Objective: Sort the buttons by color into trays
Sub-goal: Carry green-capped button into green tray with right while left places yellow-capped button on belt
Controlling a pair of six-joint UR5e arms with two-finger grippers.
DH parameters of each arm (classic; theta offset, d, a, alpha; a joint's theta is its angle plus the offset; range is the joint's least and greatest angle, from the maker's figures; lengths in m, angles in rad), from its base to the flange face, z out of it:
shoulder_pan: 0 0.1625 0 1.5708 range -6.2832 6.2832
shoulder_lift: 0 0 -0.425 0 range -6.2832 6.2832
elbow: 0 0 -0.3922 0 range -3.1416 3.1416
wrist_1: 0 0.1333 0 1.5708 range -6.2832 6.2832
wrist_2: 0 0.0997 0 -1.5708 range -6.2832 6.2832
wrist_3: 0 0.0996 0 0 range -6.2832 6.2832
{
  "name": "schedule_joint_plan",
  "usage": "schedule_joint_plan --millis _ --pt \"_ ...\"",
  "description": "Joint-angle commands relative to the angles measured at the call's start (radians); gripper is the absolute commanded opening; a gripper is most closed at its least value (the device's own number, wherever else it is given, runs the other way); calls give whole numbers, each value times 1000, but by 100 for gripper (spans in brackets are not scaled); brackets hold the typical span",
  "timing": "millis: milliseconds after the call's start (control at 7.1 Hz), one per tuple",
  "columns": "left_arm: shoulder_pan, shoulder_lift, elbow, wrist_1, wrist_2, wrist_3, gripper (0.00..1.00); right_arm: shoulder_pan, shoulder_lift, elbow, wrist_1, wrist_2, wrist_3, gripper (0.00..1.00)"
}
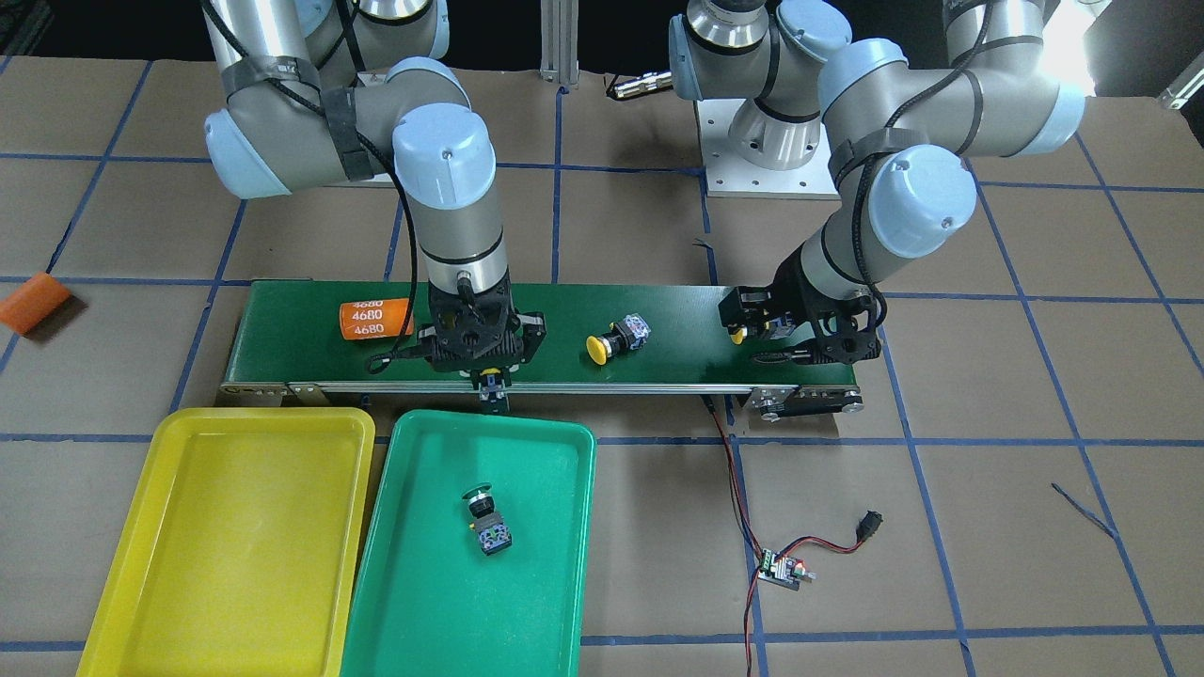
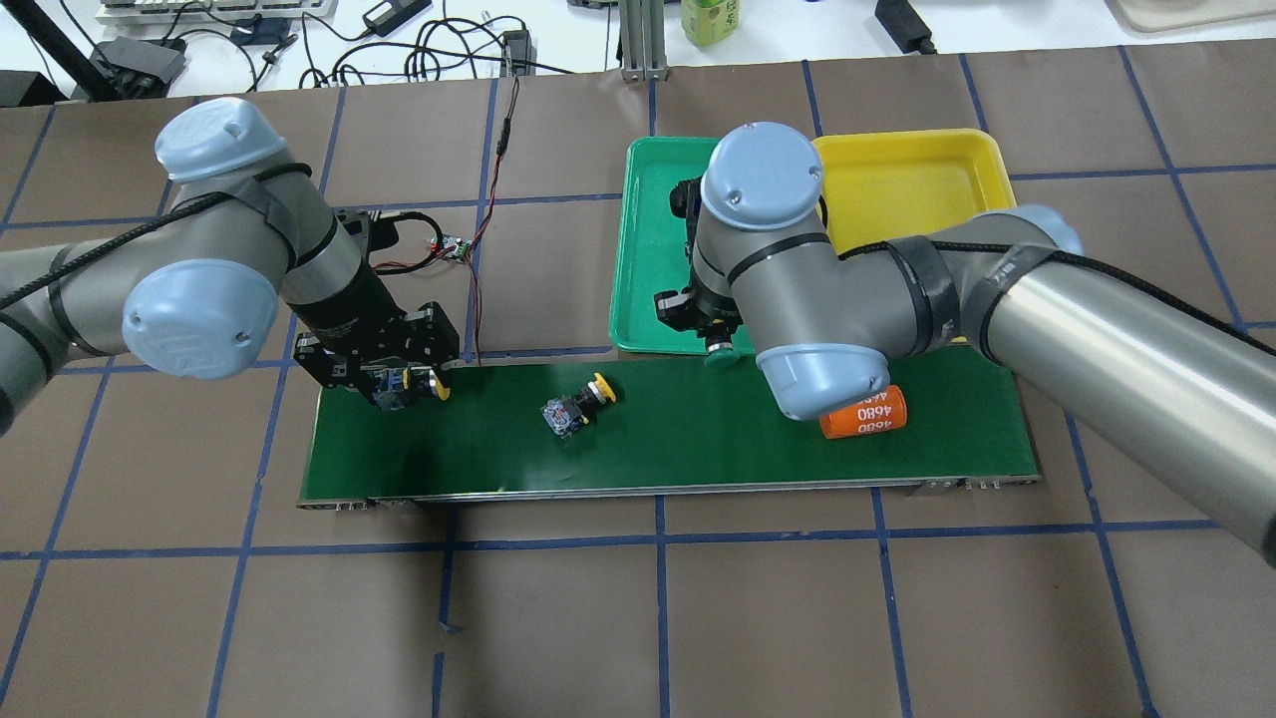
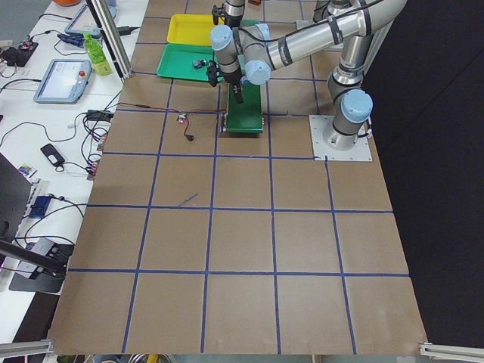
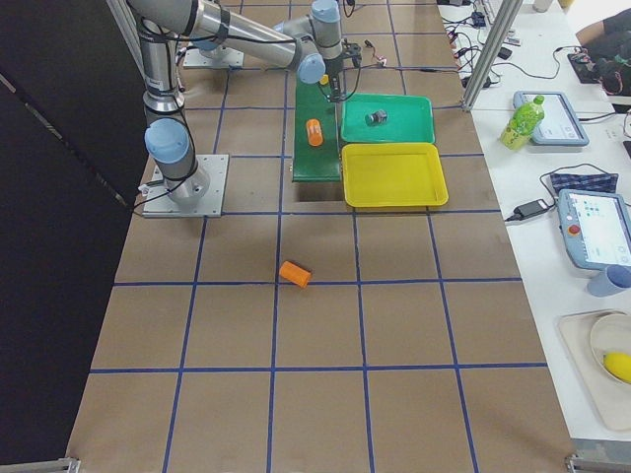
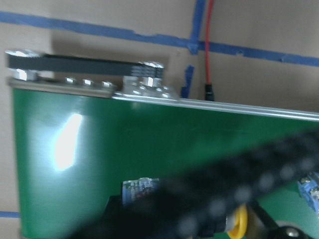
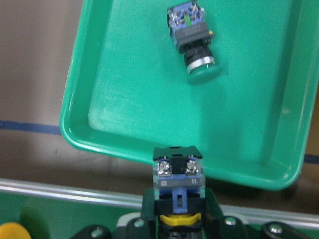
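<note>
At the tray-side rail of the belt [image 1: 564, 320], our right gripper [image 1: 490, 387] is clamped on a button [image 6: 178, 172], holding it by the black body with the blue contact block pointing out toward the green tray [image 1: 546, 583]. From overhead its cap reads green, so that tray looks like the right destination.

Our left gripper [image 2: 399, 384] sits low at the other end of the belt around a yellow-capped button [image 1: 738, 331]. The wrist view is blurred, and we cannot tell whether the fingers have closed on it.

We judge these buttons to be light, rigid plastic parts. The domed caps look glossy and would likely slip or roll, so we would take hold across the flat sides of the squared body, as the right gripper does. We would also keep off the small terminal screws.

We count four buttons:
- one green-capped button [image 1: 486, 519] lying on its side in the green tray
- one yellow-capped button [image 1: 616, 343] loose near the middle of the belt
- one at each gripper

There are two trays, and the yellow tray [image 1: 235, 545] holds no button. We also count two orange cylinders, one [image 1: 374, 320] on the belt and one [image 1: 33, 303] out on the table.
</note>
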Motion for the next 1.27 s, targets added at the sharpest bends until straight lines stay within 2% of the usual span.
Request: schedule_joint_plan --millis 0,141,282,422,563,845,985,1126 --pt "-22 -1 -62 48 1 -13 32 -107 174 -202 123 12 -34 20" --pt "-22 -3 -77 112 1 -10 90 -148 229 -242 132 14 -132 31" --pt "-14 -5 -79 140 2 -4 100 -156 260 -253 128 14 -161 49" --pt "-9 -4 -62 143 5 33 100 -150 259 -253 126 14 -160 86" --pt "6 12 -42 142 10 42 100 -149 252 -251 129 13 -160 100" --pt "23 30 51 88 7 45 100 -150 137 -221 187 8 -180 100" --pt "20 44 139 -23 10 73 100 -159 48 -180 247 8 -295 100" --pt "24 70 236 -170 39 100 100 -163 -35 -114 249 9 -508 99"
